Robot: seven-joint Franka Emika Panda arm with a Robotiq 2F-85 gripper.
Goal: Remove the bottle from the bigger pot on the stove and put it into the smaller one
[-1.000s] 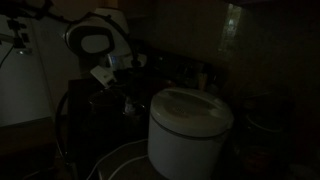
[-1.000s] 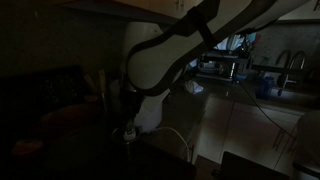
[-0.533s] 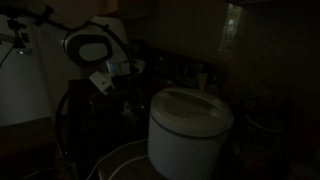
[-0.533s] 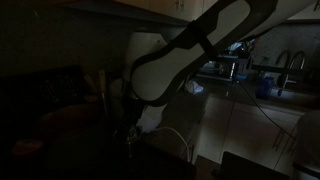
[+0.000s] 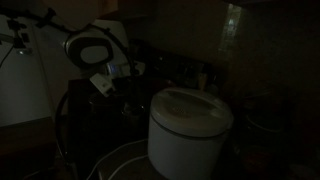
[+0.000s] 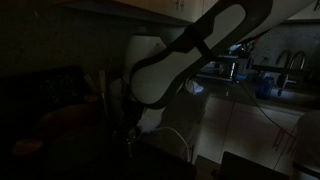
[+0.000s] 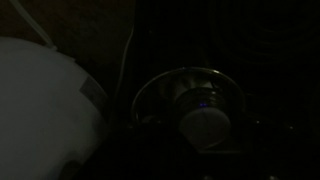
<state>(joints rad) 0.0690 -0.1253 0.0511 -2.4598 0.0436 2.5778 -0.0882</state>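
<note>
The scene is very dark. In the wrist view a round metal pot (image 7: 148, 88) lies below the camera. A bottle (image 7: 205, 128) stands inside it, seen from above with its pale top facing the camera. A second pot shows faintly in an exterior view. My fingers do not show in the wrist view. In both exterior views the white arm reaches down over the dark stove, with the gripper (image 5: 128, 72) at its end, also faint in an exterior view (image 6: 130, 135). Whether it is open or shut is lost in the dark.
A white rice cooker (image 5: 190, 125) stands in front of the stove and fills the left of the wrist view (image 7: 40, 115). A cable (image 6: 175, 135) runs beside the arm. A lit counter with a tap (image 6: 285, 70) lies far behind.
The arm has moved slightly down over the stove. The pot and bottle have not visibly moved.
</note>
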